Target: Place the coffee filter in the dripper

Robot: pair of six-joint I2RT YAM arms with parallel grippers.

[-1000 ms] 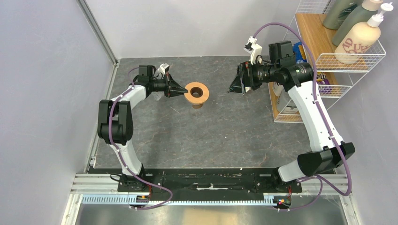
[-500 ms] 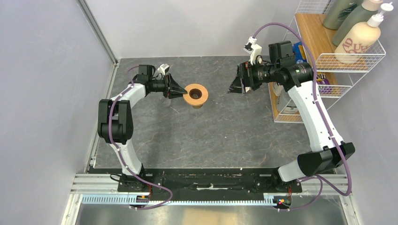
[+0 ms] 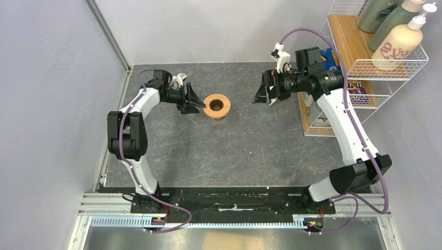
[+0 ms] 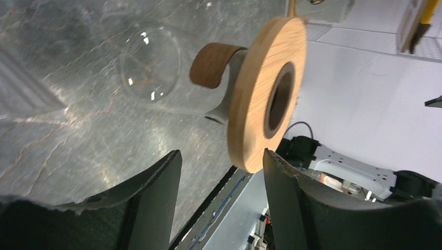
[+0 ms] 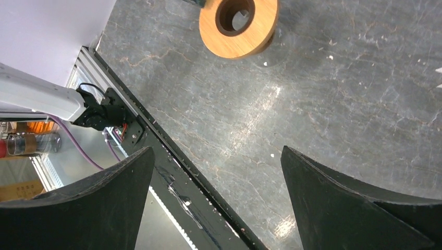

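The dripper [image 3: 217,105] stands on the grey table, its orange-tan wooden ring on top. My left gripper [image 3: 196,102] is open just left of it, a small gap from the ring. In the left wrist view the ring [image 4: 266,94] and clear glass base [image 4: 151,67] lie just beyond the spread fingertips of that gripper [image 4: 221,156], which hold nothing. My right gripper [image 3: 259,94] hovers open to the right of the dripper, empty. Its wrist view shows the dripper [image 5: 238,23] far ahead of the gripper [image 5: 218,156]. The coffee filter is out of view.
A white wire rack [image 3: 365,67] on a wooden board stands at the right edge, with bottles [image 3: 398,41] on its top shelf and packets below. Grey walls close the left and back. The arms' base rail [image 3: 229,200] runs along the near edge.
My left gripper was shut beside the dripper's wooden ring; it has opened and drawn back a little to the left. The dripper stays put. The right arm barely shifted.
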